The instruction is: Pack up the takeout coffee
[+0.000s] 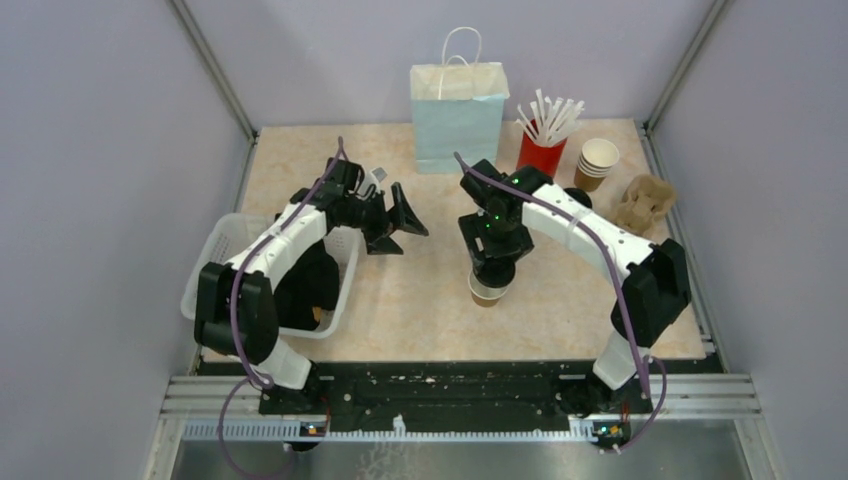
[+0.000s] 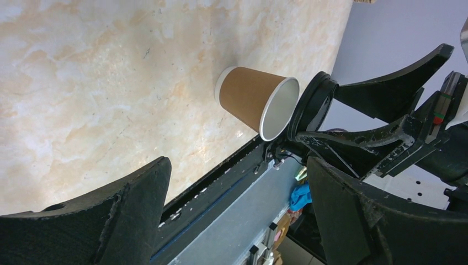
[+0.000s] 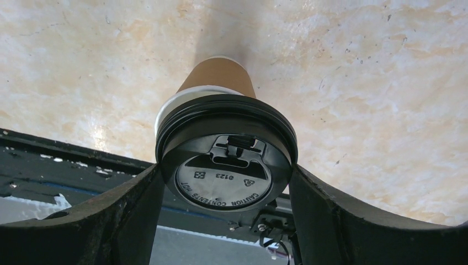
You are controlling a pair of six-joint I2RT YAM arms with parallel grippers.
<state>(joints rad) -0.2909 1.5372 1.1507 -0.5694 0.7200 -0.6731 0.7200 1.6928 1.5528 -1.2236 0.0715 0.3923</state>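
Your right gripper [image 3: 226, 185] pinches the black lid [image 3: 223, 157] by its edges over the kraft cup [image 1: 486, 293] mid-frame, your left gripper [image 1: 397, 228] is spread wide center-left, and there's bare table [image 1: 420, 305] all around.

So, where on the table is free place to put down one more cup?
Free: the back left corner, left of the blue bag; and the front strip between the white basket and the cup, over which the right tool holds a lid. Crowded: back right, with the straws, stacked cups and carrier.
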